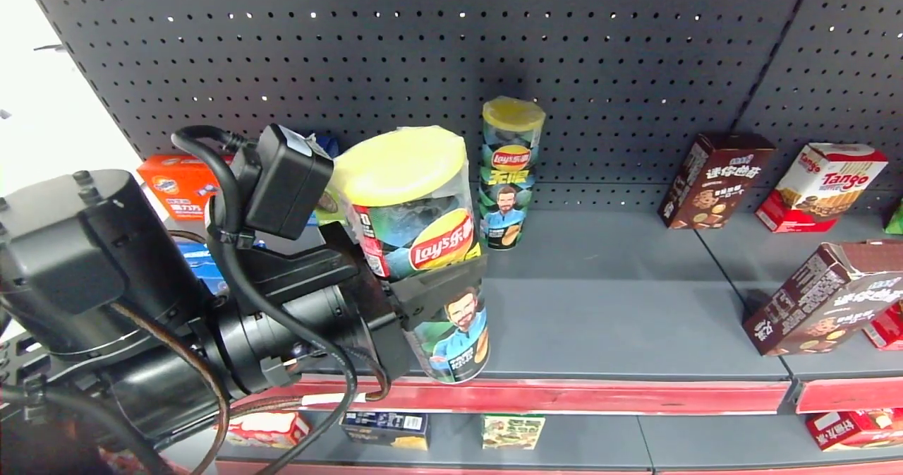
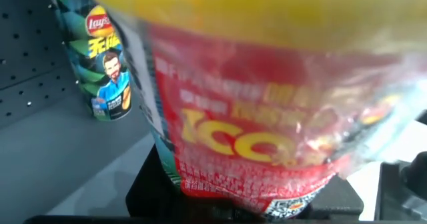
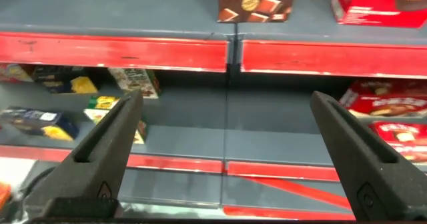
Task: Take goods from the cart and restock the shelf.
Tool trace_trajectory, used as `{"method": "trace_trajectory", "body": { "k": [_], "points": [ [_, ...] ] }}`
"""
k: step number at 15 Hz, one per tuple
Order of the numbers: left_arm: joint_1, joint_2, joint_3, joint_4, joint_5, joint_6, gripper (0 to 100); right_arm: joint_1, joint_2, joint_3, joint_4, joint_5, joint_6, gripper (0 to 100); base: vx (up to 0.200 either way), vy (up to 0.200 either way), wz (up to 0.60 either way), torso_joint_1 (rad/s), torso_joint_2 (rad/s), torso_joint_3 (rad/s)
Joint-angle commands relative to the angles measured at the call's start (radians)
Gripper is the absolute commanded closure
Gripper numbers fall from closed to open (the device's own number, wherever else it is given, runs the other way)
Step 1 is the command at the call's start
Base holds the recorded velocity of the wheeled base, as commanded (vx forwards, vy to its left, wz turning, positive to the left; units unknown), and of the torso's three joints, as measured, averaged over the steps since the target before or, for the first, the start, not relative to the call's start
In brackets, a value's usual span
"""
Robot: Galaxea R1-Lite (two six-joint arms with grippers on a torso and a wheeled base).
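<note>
My left gripper (image 1: 417, 281) is shut on a tall chip can (image 1: 423, 242) with a yellow lid, gripping it around the middle. The can is nearly upright, and its base is over the front edge of the grey shelf (image 1: 607, 313). I cannot tell whether the base touches the shelf. In the left wrist view the held can (image 2: 253, 117) looms close. A second, matching chip can (image 1: 509, 171) (image 2: 107, 57) stands upright against the back of the shelf, behind and slightly right of the held one. My right gripper (image 3: 227, 151) is open and holds nothing, facing the lower shelves.
Brown biscuit boxes (image 1: 712, 178) (image 1: 825, 298) and a red-and-white box (image 1: 818, 185) occupy the shelf's right side. An orange box (image 1: 180, 185) sits at the left behind my arm. The pegboard (image 1: 451, 37) backs the shelf. Small boxes (image 1: 384, 429) lie on the lower shelf.
</note>
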Motion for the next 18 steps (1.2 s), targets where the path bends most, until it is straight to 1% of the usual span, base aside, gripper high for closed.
{"method": "trace_trajectory", "body": {
  "k": [1,2,3,4,5,6,7,8,9,10,11,12,13,14,15,18],
  "points": [
    [0.015,0.018,-0.012,0.001,-0.002,-0.005,100,0.003,0.008,-0.001,-0.002,0.013,-0.010,0,0.000,0.000,0.00,0.000,0.00,0.000],
    [0.028,0.021,-0.021,0.001,-0.006,-0.005,100,0.003,0.008,-0.001,-0.002,0.016,-0.013,0,0.000,0.000,0.00,0.000,0.00,0.000],
    [0.056,0.038,-0.027,-0.004,-0.012,-0.005,100,0.001,0.007,-0.001,-0.002,0.016,-0.011,0,0.000,0.000,0.00,0.000,0.00,0.000],
    [0.067,0.036,-0.024,-0.004,-0.013,-0.005,100,0.001,0.007,-0.001,-0.003,0.016,-0.013,0,0.000,0.000,0.00,0.000,0.00,0.000],
    [0.081,0.033,-0.017,0.001,-0.013,-0.005,100,0.001,0.119,-0.230,-0.015,0.019,0.072,0,0.000,0.000,0.00,0.000,0.00,0.000],
    [0.093,0.030,-0.021,0.004,-0.013,-0.006,100,0.016,0.367,-0.395,-0.008,0.020,0.185,0,0.000,0.000,0.00,0.000,0.00,0.000],
    [0.099,0.036,-0.026,-0.004,-0.015,-0.005,100,0.027,0.440,-0.362,-0.066,0.023,0.130,0,0.000,0.000,0.00,0.000,0.00,0.000],
    [0.107,0.038,-0.024,-0.007,-0.018,-0.005,100,0.056,0.458,-0.328,-0.120,0.045,0.016,0,0.000,0.000,0.00,0.000,0.00,0.000],
    [0.105,0.036,-0.029,-0.005,-0.021,-0.005,100,0.098,0.496,-0.342,-0.126,0.065,-0.005,0,0.000,0.000,0.00,0.000,0.00,0.000],
    [0.107,0.039,-0.041,-0.005,-0.021,-0.005,100,0.124,0.565,-0.405,-0.120,0.075,-0.007,0,0.000,0.000,0.00,0.000,0.00,0.000],
    [0.108,0.039,-0.044,-0.005,-0.021,-0.005,100,0.131,0.582,-0.417,-0.120,0.079,-0.008,0,0.000,0.000,0.00,0.000,0.00,0.000],
    [0.113,0.050,-0.061,-0.007,-0.022,-0.005,100,0.199,0.685,-0.494,-0.120,0.118,-0.007,0,0.000,0.000,0.00,0.000,0.00,0.000],
    [0.113,0.050,-0.060,-0.013,-0.022,-0.005,100,0.279,0.774,-0.569,-0.095,0.120,-0.008,0,0.000,0.000,0.00,0.000,0.00,0.000],
    [0.113,0.050,-0.060,-0.013,-0.022,-0.005,100,0.279,0.774,-0.569,-0.095,0.120,-0.008,0,0.000,0.000,0.00,0.000,0.00,0.000],
    [0.113,0.050,-0.063,-0.025,-0.024,-0.005,100,0.389,0.889,-0.648,-0.071,0.115,-0.010,0,0.000,0.000,0.00,0.000,0.00,0.000],
    [0.113,0.044,-0.057,-0.025,-0.022,-0.005,100,0.477,1.024,-0.767,-0.086,0.117,-0.031,0,0.000,0.000,0.00,0.000,0.00,0.000]
  ]
}}
